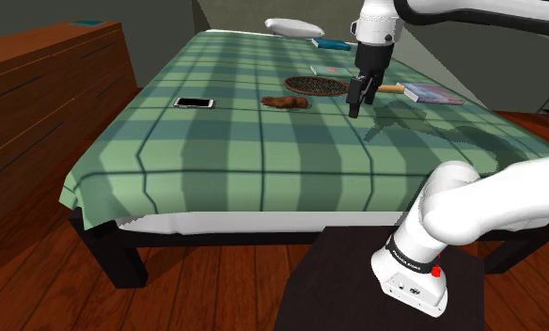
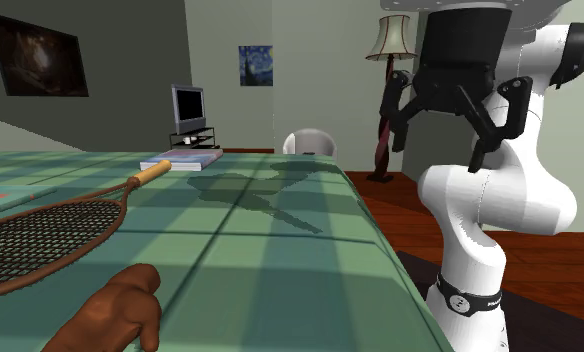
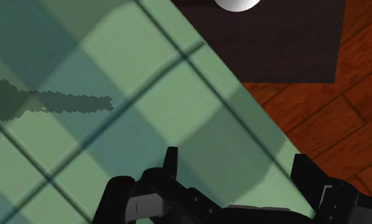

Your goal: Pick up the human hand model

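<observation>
Brown hand model (image 2: 115, 315) lies on bed (image 2: 280, 250); fingers (image 2: 492, 125) point down, spread, empty.

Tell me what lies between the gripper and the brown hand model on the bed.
Only bare green checked bedspread separates gripper and hand model in the shoulder view; the racket lies just beyond that stretch.

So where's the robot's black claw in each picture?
Shoulder view: gripper upper right of middle, above the green checked bedspread.
Second exterior view: gripper upper right, open.
Wrist view: gripper open over the bedspread's edge.
Shared landmark: the green checked bedspread.
</observation>
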You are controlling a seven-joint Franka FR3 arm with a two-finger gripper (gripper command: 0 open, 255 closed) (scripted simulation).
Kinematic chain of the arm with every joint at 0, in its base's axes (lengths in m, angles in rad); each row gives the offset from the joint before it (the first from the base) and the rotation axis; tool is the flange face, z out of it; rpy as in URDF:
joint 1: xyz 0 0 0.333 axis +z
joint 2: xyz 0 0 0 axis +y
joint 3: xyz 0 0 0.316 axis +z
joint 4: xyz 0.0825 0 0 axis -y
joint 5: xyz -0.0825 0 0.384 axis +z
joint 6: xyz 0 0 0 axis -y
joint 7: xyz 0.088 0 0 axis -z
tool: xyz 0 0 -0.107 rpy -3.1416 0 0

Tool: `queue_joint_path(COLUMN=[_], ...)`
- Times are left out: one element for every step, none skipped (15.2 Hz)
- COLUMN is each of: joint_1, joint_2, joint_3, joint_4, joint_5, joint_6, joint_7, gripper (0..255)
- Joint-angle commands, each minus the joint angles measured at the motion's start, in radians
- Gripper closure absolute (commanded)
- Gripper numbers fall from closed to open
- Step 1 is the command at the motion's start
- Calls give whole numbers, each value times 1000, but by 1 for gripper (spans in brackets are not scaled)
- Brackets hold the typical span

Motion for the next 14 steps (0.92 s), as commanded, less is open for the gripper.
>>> queue_joint_path(joint_1=[0,-9,-18,-26,-34,-42,-49,-56,-63,-70,-76,-83,-89,-96], joint_2=[0,44,87,130,173,216,259,301,343,385,426,468,509,550], joint_3=[0,-2,-5,-8,-11,-15,-19,-24,-29,-35,-41,-47,-54,-61], joint_4=[0,20,42,64,88,113,139,166,194,223,253,284,316,349], joint_5=[0,8,16,24,32,40,47,55,64,72,81,90,99,109], joint_6=[0,18,34,50,64,76,88,99,108,116,123,129,134,138], joint_7=[0,21,42,63,82,102,120,138,156,173,189,205,221,235], gripper=[0,0,0,0,0,0,0,0,0,0,0,0,0,0])
